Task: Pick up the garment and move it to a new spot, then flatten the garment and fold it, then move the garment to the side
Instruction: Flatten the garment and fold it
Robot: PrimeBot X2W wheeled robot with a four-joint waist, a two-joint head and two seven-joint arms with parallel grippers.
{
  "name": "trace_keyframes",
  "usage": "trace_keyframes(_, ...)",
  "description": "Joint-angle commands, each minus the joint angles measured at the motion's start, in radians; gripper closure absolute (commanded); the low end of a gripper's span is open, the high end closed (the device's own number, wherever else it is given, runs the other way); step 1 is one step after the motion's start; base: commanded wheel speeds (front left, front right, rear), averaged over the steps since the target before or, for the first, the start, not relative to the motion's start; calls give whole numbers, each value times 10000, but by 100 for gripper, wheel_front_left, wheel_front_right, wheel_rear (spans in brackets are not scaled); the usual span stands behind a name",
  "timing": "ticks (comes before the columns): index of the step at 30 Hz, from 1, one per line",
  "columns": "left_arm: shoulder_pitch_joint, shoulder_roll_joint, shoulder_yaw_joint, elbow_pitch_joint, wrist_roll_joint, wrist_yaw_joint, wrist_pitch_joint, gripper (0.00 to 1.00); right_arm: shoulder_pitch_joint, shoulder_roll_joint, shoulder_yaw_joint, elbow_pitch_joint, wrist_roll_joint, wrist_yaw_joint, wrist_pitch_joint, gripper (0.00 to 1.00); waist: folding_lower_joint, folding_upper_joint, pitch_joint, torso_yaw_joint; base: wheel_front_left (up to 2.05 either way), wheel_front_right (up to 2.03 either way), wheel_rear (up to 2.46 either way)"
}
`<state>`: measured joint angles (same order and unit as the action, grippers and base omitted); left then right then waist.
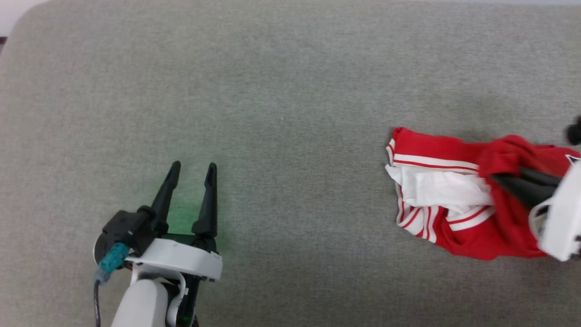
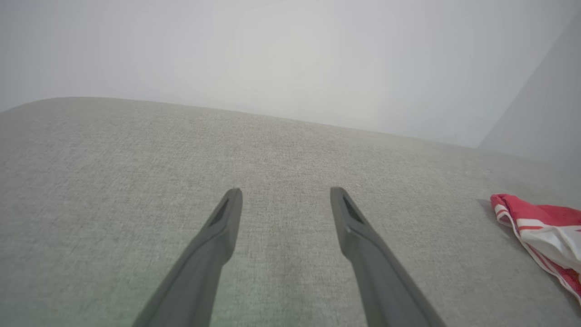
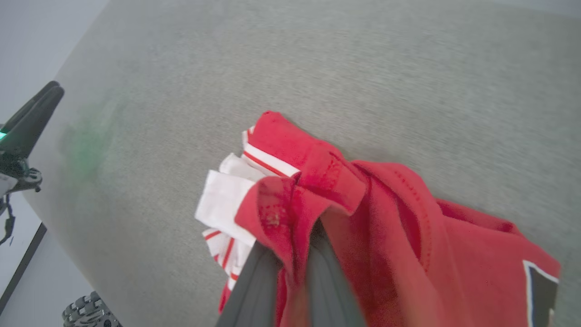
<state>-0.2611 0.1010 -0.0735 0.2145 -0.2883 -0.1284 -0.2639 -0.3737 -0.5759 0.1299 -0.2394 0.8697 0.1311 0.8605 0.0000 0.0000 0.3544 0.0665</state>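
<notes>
grey table [image 1: 290, 91] holds the garment [image 1: 435, 150] at 3 o'clock, clamped in my right tool [image 1: 499, 180], long axis 9-to-3, well apart from my splayed, empty left tool [image 1: 194, 165] at 7 o'clock.

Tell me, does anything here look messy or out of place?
Yes: the garment lies crumpled in a heap on the grey surface, sleeve and striped trim bunched, not spread flat. The right gripper is shut on a red fold of it. The left gripper is open over bare surface. Nothing looks torn or spilled.
</notes>
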Motion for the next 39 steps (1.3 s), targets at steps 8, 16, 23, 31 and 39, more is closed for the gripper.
trace_keyframes(8, 102, -176, -45, 55, -129, -25, 2, 0, -1021, 571, 1323, -159, -602, -7, 257, 100, 0, 0, 176, 496, 0, 0, 0)
trace_keyframes(16, -267, -326, -309, 156, -215, -25, 2, 0, -1678, 966, 2162, 1229, -856, -7, -47, 100, 0, 0, 586, 742, 0, 0, 0)
trace_keyframes(23, -401, -418, -431, 299, -286, -26, 2, 0, -1932, 1101, 2939, 2481, -971, -7, -925, 100, 0, 0, 670, 826, 0, 0, 0)
trace_keyframes(31, -189, -297, -245, 496, -313, -26, 2, 0, -2114, 1227, 3348, 3108, -526, -7, -1894, 0, 0, 0, 74, 545, 0, 0, 0)
trace_keyframes(39, -29, -63, -256, 759, -469, -26, 2, 0, -2442, 1312, 3375, 3099, 373, -7, -2561, 0, 0, 0, -629, 111, 0, 0, 0)
